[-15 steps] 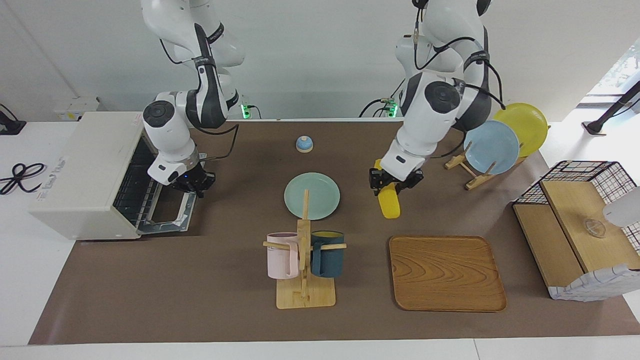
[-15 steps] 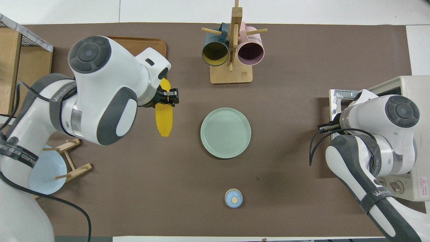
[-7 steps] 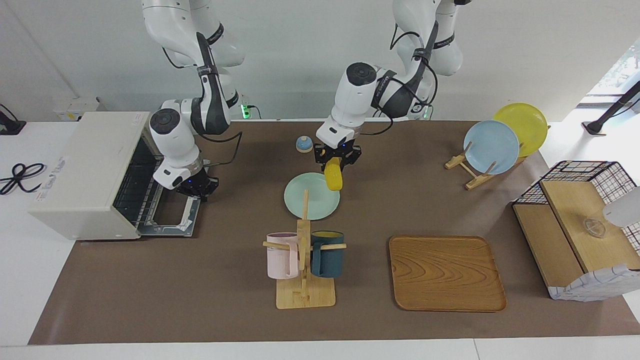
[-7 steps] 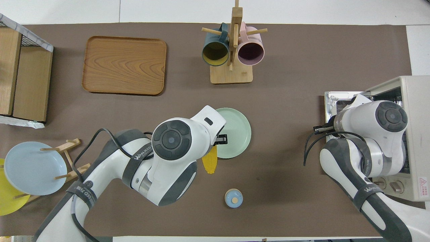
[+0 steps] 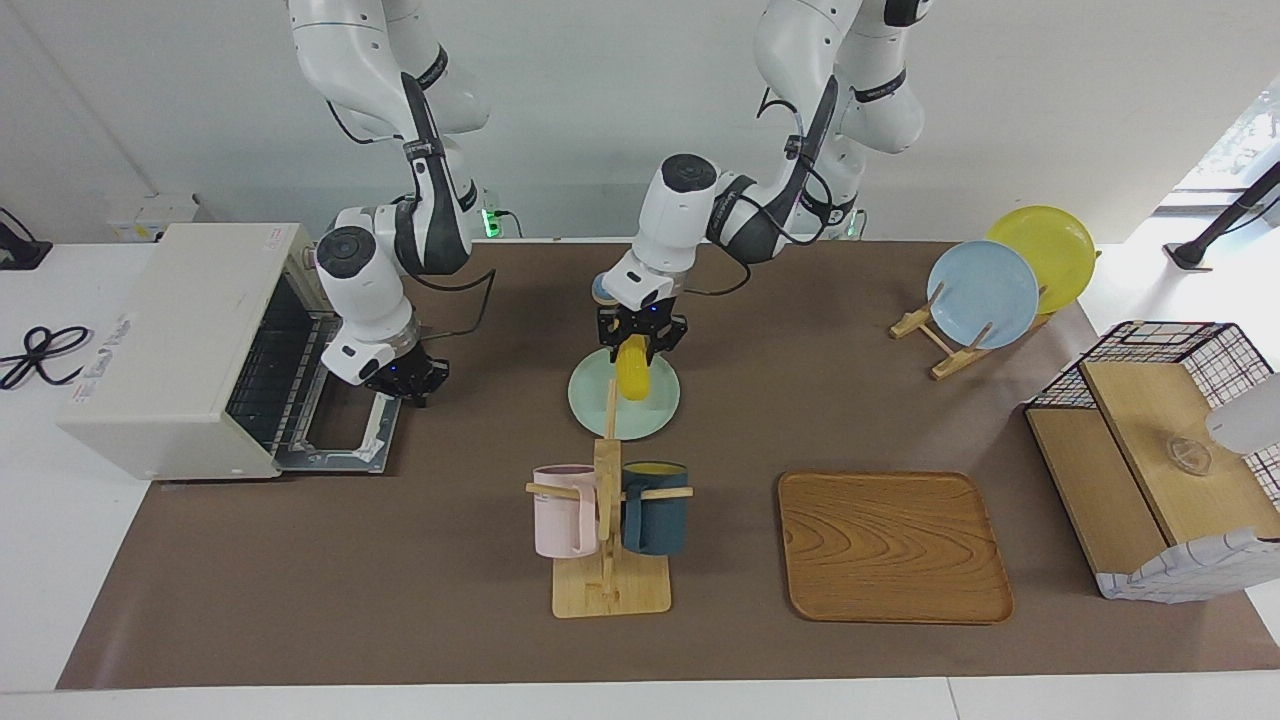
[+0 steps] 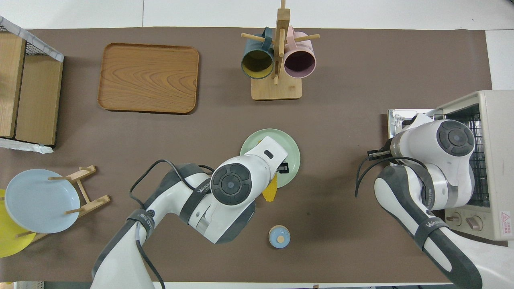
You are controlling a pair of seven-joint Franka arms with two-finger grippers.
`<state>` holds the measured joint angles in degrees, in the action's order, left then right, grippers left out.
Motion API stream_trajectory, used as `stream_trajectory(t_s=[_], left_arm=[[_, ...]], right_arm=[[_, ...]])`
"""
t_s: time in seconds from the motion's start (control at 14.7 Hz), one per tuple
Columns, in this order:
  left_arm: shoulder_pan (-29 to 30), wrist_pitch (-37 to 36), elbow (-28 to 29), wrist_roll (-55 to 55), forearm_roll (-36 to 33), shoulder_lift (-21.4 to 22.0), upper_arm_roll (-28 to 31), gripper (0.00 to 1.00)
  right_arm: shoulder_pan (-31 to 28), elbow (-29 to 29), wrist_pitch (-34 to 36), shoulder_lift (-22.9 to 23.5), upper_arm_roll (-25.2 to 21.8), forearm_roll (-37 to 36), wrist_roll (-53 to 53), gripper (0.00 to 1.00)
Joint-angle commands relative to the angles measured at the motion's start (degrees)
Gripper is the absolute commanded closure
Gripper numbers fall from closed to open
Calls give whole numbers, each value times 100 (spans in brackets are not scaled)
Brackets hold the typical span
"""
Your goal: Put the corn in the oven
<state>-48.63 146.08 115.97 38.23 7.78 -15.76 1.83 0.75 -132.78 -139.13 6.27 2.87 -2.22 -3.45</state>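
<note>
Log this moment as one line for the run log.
left end effector: shut on corn, over teal plate | right end effector: shut, over open oven door | oven: open, corn not inside

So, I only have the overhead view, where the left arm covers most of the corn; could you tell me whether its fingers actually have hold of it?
Observer: Yes. In the facing view the left gripper is shut on the corn around its middle.
Operator: Thank you. How does the cob hang?
Observer: Nearly level, with one tip over the middle of the teal plate.
Operator: And where is the right gripper, please?
Observer: The right gripper is shut, with nothing seen in it, over the handle edge of the oven door, which lies open and flat in front of the oven.
</note>
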Motion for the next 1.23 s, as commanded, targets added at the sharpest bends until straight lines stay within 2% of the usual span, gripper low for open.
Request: stream_trajectory(t_s=[0.0, 0.14, 0.2, 0.27, 0.34, 0.41, 0.48, 0.55, 0.82, 1.02, 1.16], left_arm=[[-85, 209, -383, 9, 39, -428, 90, 100], [-85, 342, -383, -9, 39, -463, 90, 100], [-85, 342, -383, -9, 39, -498, 90, 100], [-85, 342, -383, -52, 39, -499, 90, 100], [-85, 342, -374, -61, 30, -499, 98, 100], [-85, 325, -374, -61, 22, -490, 90, 95], [-93, 316, -356, -61, 21, -490, 98, 45], [-94, 281, -339, -53, 21, -472, 99, 0], [-67, -113, -356, -70, 4, -297, 116, 0], [203, -772, -356, -236, -5, 150, 125, 0], [468, -1238, -374, -368, -5, 476, 125, 0]], right_arm=[[311, 584, 657, 32, -6, -68, 414, 100], [390, 1032, 1245, 32, -6, -77, 695, 100], [469, 1295, 1631, 41, -6, -68, 784, 89], [479, 1481, 1905, 15, -6, -16, 819, 74], [488, 1683, 2142, -20, -6, 98, 820, 41], [488, 1894, 2380, -20, 3, 194, 820, 18], [488, 2078, 2600, -20, 12, 300, 811, 0], [488, 2167, 2715, -46, 64, 484, 820, 0], [488, 2168, 3154, -511, 91, 600, 820, 0], [540, 2089, 3226, -653, 152, 626, 889, 0], [741, 2106, 2955, -618, 187, 626, 968, 0]])
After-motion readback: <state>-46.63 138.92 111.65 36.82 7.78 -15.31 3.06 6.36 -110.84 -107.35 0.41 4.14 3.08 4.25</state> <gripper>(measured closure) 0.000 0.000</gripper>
